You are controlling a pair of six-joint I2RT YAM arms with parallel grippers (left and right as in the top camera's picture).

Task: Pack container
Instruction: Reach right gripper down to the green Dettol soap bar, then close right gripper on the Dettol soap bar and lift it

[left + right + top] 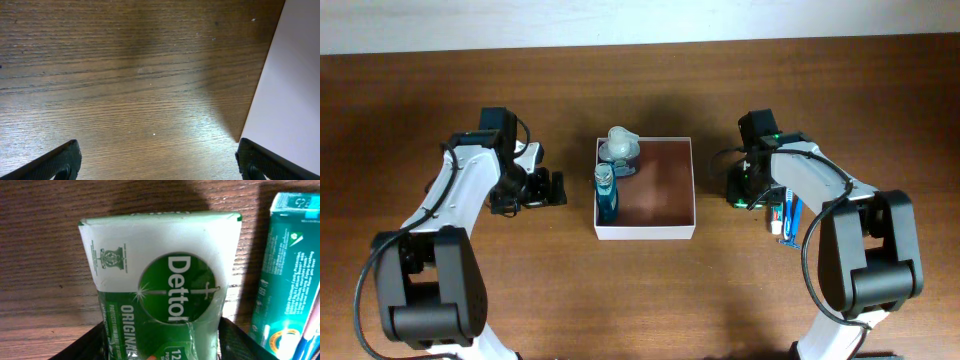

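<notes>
Closest to the right wrist lens is a green-and-white film-wrapped soap bar (165,280). It carries "Dettol" in white across a green roundel, "ORIGINAL" beneath it, a small crest near the top left corner and a cut-off "12" at the lower edge. The right gripper (161,347) has its two dark fingers set against the bar's long sides, closed on it as far as shows. Just to the right lies a teal printed toothpaste tube, its lettering too blurred to read.

Overhead, the shallow square white-walled container with a reddish-brown floor (665,190) sits between the two arms. Inside, along its left wall, are a blue bottle (607,195) and a pale grey-capped item (620,148); the right part is bare. The left gripper (552,188) is just beside that wall, spread wide with nothing in it — its own view shows only the brown wood-grain surface (125,75) and white wall.

The container looks light, with thin walls likely to flex, and it may slide if nudged. A pinch over a wall's rim near a corner, or steadying from outside, seems safest. The bar looks stiff but its glossy wrap is probably slippery — side pressure suits it.
</notes>
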